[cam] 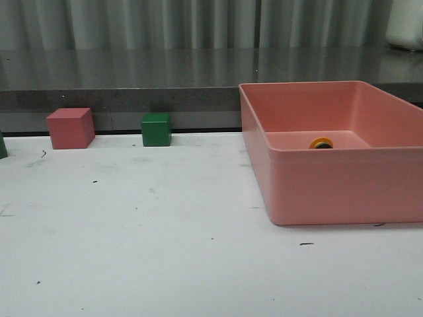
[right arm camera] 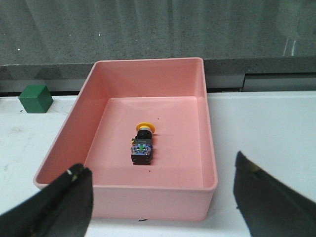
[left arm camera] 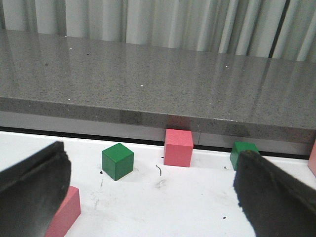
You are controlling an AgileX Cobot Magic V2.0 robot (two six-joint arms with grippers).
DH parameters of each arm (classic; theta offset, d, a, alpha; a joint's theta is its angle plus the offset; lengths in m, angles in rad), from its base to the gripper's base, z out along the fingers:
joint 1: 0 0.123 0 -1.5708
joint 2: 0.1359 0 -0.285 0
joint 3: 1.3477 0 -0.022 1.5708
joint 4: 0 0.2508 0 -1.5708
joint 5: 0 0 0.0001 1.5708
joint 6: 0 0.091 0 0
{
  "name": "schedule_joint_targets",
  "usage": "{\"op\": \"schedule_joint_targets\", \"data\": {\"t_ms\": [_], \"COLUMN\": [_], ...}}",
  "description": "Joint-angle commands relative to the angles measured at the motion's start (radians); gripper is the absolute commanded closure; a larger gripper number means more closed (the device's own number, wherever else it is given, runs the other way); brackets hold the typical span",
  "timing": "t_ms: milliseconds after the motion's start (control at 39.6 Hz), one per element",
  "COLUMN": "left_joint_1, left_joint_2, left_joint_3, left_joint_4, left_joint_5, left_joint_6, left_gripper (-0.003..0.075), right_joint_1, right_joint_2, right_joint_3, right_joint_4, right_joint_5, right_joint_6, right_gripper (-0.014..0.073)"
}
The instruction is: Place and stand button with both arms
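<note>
Button lying flat in the tray, not yet gripped.

The small push-button with yellow mushroom cap and black body (right arm camera: 142, 143) is seen on its side on the floor of the pink plastic tray (right arm camera: 74, 129), cap toward the far wall, on the white worktop (cam: 132, 231). The right pincer (right arm camera: 160, 200) is held spread above the tray's near rim, seemingly lined up for a descent; the left pincer (left arm camera: 150, 190) is held spread over the coloured cubes, well apart.

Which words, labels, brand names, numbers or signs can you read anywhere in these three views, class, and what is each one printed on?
None can be read in any view.
The button lying in the pink bin: green and blue bits on its base, too small to show any lettering.
Pink cube and green cube: plain faces.
Table: only dark scuffs, no writing.
</note>
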Motion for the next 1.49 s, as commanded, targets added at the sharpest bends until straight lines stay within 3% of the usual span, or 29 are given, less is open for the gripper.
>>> {"op": "schedule_joint_targets", "data": {"t_ms": [0,328,606,1035,1464], "left_joint_1": [0.002,0.002,0.002,0.002,0.002], "left_joint_2": [0.014,0.014,0.014,0.014,0.014], "left_joint_3": [-0.037,-0.037,-0.037,-0.037,-0.037], "left_joint_4": [-0.009,-0.009,-0.009,-0.009,-0.009], "left_joint_5": [-0.077,-0.075,-0.075,-0.073,-0.073], "left_joint_6": [-0.008,-0.008,-0.008,-0.008,-0.008], "left_gripper": [0.0049,0.0048,0.0048,0.0048,0.0048], "right_joint_1": [-0.006,0.009,0.145,0.079,0.069], "right_joint_2": [0.035,0.433,0.791,1.234,1.503], "right_joint_3": [-0.033,-0.233,-0.487,-0.837,-1.012], "right_joint_4": [0.006,0.041,0.071,0.071,0.07], "right_joint_5": [-0.122,-0.155,-0.067,0.199,0.267], "right_joint_6": [-0.006,-0.006,-0.005,0.044,0.044], "right_gripper": [-0.0069,-0.0069,-0.0069,-0.0069,-0.0036]}}
